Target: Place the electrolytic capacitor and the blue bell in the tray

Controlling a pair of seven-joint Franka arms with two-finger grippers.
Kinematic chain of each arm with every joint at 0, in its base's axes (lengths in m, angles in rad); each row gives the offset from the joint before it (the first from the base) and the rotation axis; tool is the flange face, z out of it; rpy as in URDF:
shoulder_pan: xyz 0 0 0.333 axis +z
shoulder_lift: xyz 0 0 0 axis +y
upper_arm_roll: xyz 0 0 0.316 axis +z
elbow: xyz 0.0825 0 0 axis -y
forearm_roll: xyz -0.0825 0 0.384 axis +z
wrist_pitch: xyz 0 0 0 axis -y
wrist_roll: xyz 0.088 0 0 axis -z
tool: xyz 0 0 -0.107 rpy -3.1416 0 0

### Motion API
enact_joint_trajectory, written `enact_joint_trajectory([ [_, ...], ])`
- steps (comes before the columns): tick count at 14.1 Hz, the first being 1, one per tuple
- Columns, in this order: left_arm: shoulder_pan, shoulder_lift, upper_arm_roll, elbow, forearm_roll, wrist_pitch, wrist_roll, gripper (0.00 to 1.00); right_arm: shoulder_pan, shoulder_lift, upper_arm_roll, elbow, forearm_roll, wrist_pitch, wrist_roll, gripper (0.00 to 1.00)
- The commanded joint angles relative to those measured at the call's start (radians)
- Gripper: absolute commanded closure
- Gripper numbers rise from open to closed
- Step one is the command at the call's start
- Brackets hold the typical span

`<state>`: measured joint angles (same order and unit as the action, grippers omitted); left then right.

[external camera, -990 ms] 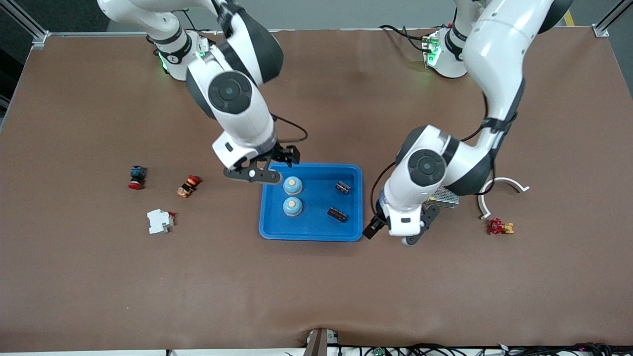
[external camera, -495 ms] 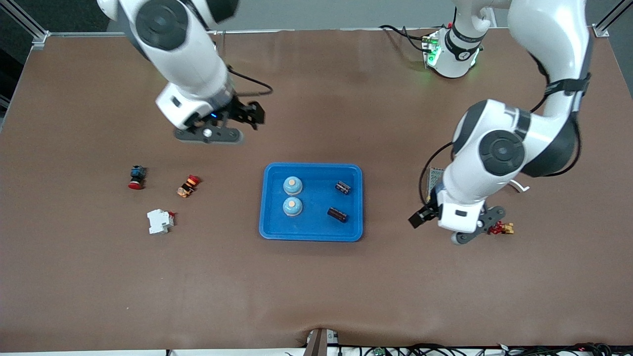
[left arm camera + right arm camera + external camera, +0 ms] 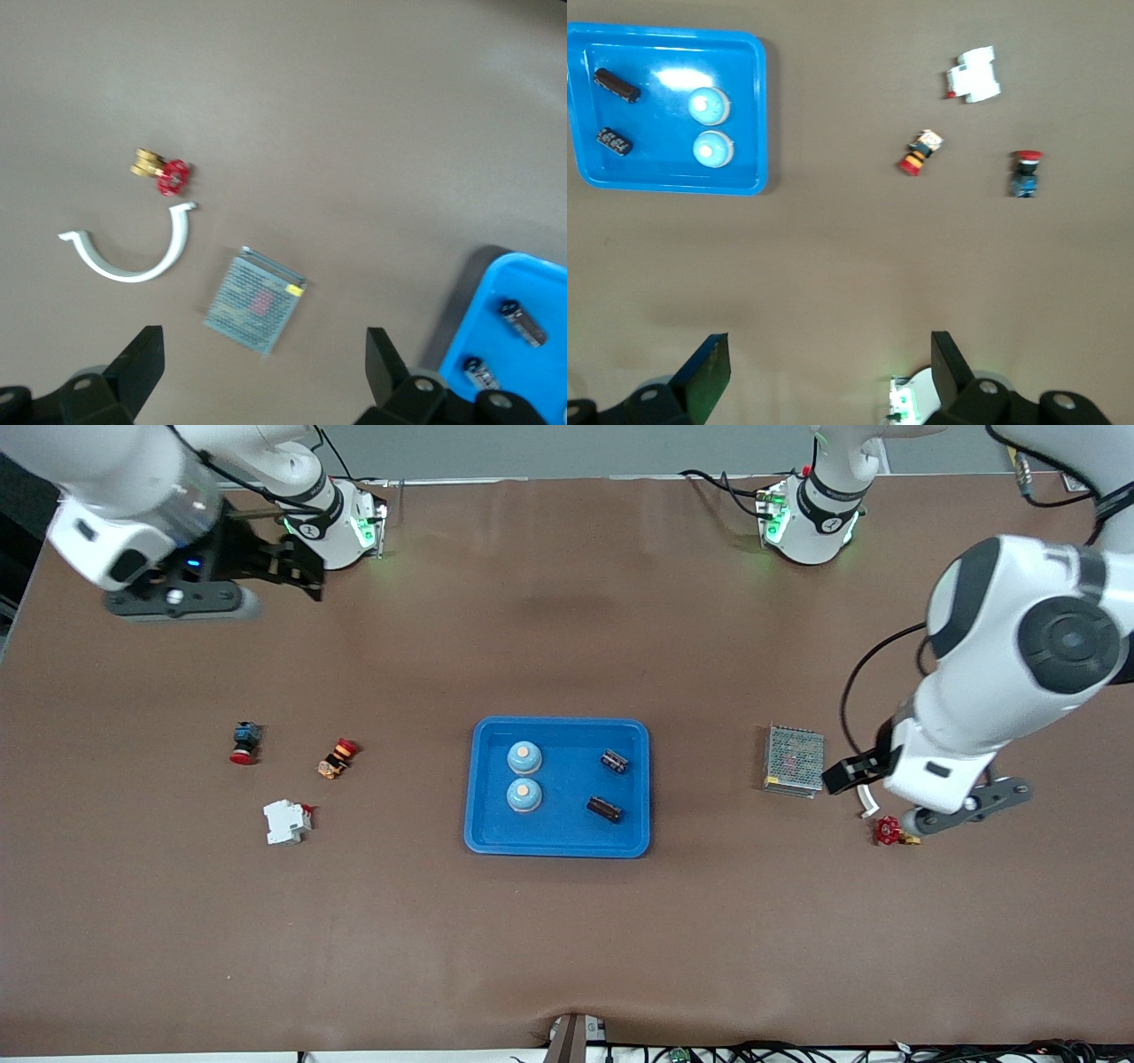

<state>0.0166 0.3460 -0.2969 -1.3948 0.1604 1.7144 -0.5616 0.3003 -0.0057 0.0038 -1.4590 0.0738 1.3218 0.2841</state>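
Blue tray point(image 3: 557, 841) at the middle of the desk, holding two blue bells point(image 3: 524, 757) point(image 3: 524, 795) side by side along the edge toward the right arm's end, and two dark electrolytic capacitors point(image 3: 614, 761) point(image 3: 604, 810) lying along the edge toward the left arm's end.

Right gripper point(image 3: 301, 571) raised over the desk's corner by the right arm's base, fingers spread wide, holding nothing. Left gripper point(image 3: 849, 775) over the left arm's end of the desk, just beside the grey mesh box point(image 3: 794, 760), jaws wide, empty.

Near the left gripper: white curved clamp point(image 3: 133, 257) and red-handled brass valve point(image 3: 895, 832). Toward the right arm's end: white breaker point(image 3: 286, 821), red-and-orange button point(image 3: 337, 757), red-capped blue switch point(image 3: 244, 742), all clear of the tray.
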Motion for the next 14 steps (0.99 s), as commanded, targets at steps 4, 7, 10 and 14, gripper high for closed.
enact_joint_trajectory([
  [4,0.091,-0.154,-0.007,-0.101,0.007,-0.047,0.204,0.00,-0.212,-0.085,0.022,-0.095,0.004,0.023,-0.124,0.00],
  [7,0.109,-0.240,-0.007,-0.167,0.004,-0.053,0.253,0.00,-0.315,-0.076,0.024,-0.110,0.000,0.049,-0.213,0.00],
  [10,0.105,-0.301,0.001,-0.203,-0.030,-0.062,0.291,0.00,-0.377,-0.073,0.030,-0.142,-0.028,0.123,-0.272,0.00],
  [14,0.053,-0.393,0.068,-0.283,-0.065,-0.062,0.319,0.00,-0.420,-0.059,0.028,-0.149,-0.049,0.206,-0.349,0.00],
])
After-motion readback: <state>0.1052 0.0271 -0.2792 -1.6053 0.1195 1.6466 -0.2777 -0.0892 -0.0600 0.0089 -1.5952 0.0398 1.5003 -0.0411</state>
